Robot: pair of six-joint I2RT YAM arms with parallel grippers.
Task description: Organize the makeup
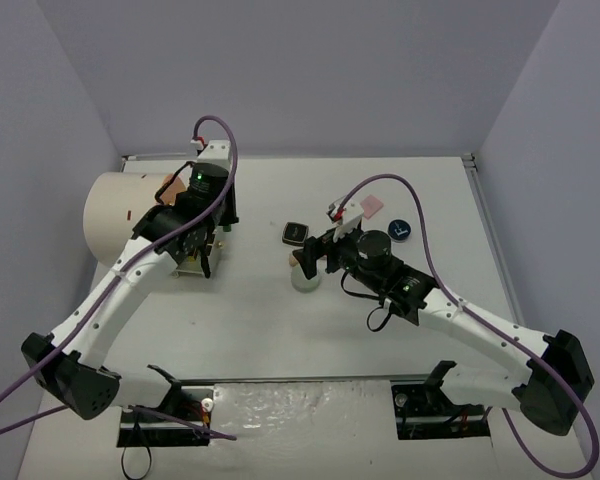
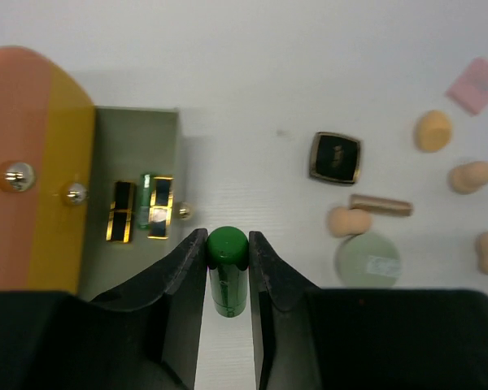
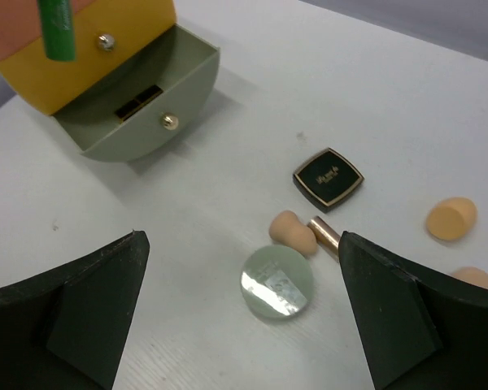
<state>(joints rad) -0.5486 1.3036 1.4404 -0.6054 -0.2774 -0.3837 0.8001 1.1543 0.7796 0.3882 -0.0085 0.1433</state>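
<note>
One green tube (image 2: 226, 275) (snug) in left pincer (image 2: 227, 240)

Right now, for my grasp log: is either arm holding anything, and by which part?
The left gripper holds the green tube, fingers pressing its two sides near the rounded end. The right gripper is open, holding nothing.

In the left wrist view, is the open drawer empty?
No, black-and-gold lipsticks lie side by side on the floor of the open grey-green drawer.
</note>
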